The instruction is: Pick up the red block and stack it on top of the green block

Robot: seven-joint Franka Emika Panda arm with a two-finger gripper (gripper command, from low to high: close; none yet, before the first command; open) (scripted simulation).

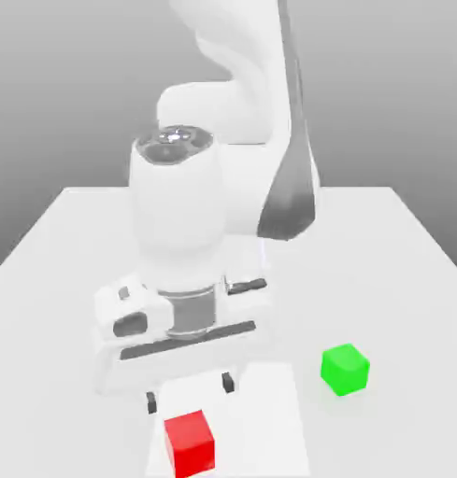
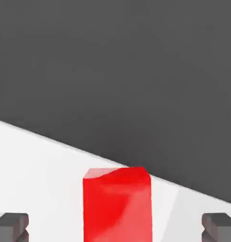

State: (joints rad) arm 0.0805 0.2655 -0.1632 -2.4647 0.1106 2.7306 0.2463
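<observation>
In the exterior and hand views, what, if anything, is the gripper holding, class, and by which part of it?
Nothing is held: the gripper has its jaws wide open, with gaps between them and the red block.

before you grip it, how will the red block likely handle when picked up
The red block looks like a plain solid cube, so it should stay stiff in a grip. Its flat faces should keep it from rolling, and its squat shape makes tipping unlikely. The matte-looking sides probably won't be very slippery.
</observation>
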